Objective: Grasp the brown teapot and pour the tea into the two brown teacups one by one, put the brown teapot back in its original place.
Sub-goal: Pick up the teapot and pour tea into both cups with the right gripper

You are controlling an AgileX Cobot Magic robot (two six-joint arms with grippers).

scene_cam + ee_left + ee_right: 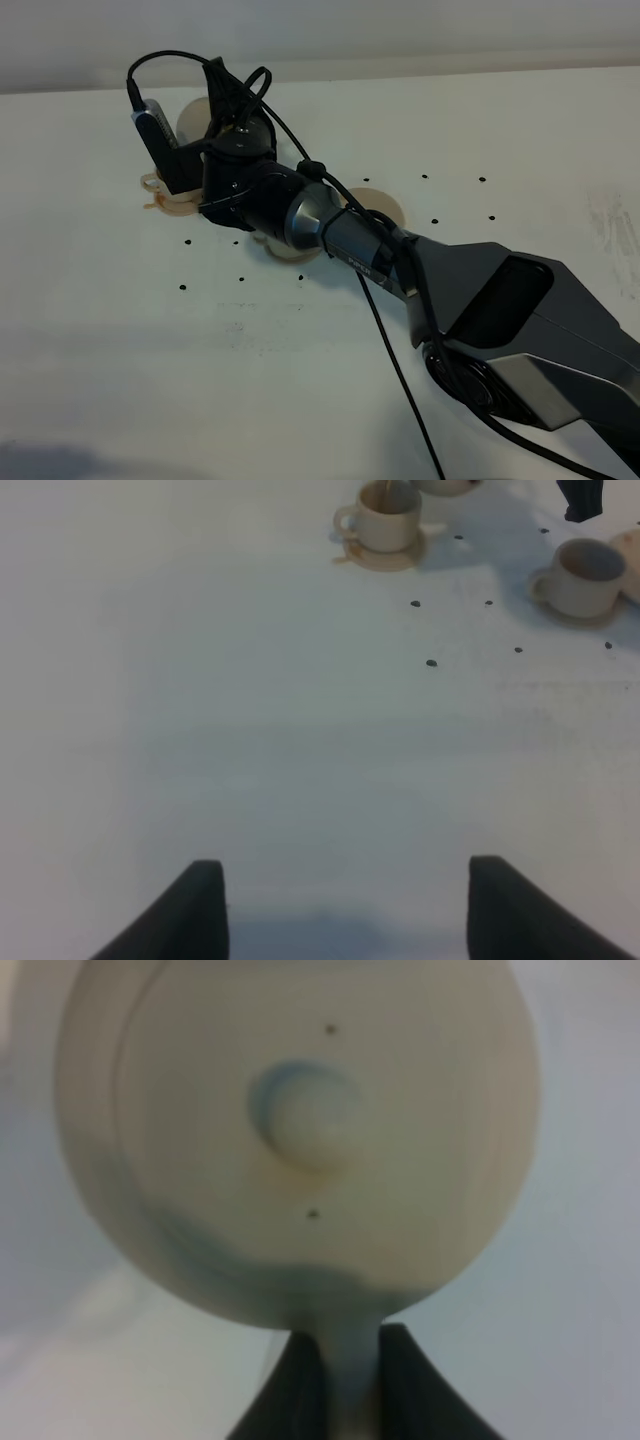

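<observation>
My right gripper (pixel 345 1350) is shut on the loop handle of the brown teapot (pixel 300 1140), whose knobbed lid fills the right wrist view. From above, the teapot (pixel 192 120) shows only as a beige patch behind the right gripper (pixel 215 90), at the far left. One teacup (pixel 385 518) stands on its saucer right below the pot (pixel 445 484), with a thin stream of tea running into it. The arm half hides that teacup (pixel 160 195). The second teacup (pixel 585 575) stands apart on its saucer (pixel 295 250). The wide saucer (pixel 382 205) lies bare. My left gripper (pixel 345 880) hangs open over bare table.
The right arm (pixel 480 300) stretches across the white table (pixel 150 380) from the near right, with a black cable (pixel 400 380) trailing off it. Small black dots (pixel 431 663) mark the table around the cups.
</observation>
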